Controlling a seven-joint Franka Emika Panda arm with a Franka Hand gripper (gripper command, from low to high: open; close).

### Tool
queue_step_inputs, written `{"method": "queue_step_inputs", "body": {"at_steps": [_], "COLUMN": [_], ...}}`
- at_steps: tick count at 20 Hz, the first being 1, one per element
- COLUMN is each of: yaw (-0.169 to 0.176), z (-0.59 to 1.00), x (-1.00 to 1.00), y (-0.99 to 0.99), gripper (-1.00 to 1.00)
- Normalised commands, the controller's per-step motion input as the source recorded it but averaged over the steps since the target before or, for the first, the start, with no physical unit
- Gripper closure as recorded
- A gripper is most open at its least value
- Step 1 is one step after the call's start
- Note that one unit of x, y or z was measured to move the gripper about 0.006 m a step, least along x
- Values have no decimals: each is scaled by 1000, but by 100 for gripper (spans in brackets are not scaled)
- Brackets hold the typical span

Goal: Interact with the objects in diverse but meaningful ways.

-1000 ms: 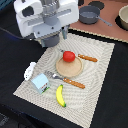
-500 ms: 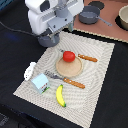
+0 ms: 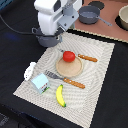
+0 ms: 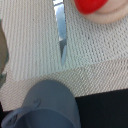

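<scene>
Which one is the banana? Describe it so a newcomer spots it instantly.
Start at the striped beige placemat covering the dark table. Go to its near edge in the exterior view, below the round wooden plate holding the red tomato. The banana lies flat there beside the pale carton, the only yellow, curved object.

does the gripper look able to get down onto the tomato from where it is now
Probably yes. The tomato sits uncovered on the round plate, nothing over it, and the arm hangs just behind it toward the exterior view's top. The gripper itself is partly visible at the arm's lower end.
</scene>
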Motion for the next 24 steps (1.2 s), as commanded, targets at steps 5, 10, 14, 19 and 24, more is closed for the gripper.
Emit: {"method": "queue_step_inputs", "body": {"at_steps": [5,10,14,19,24], "yaw": [10,39,103,72,32], "z": [151,48,-139,-134,-73], "x": [925,755,371,167,138], "y": [-86,-21,-43,-104,-168], "gripper": [-100,-100,-100,-100,-100]}}
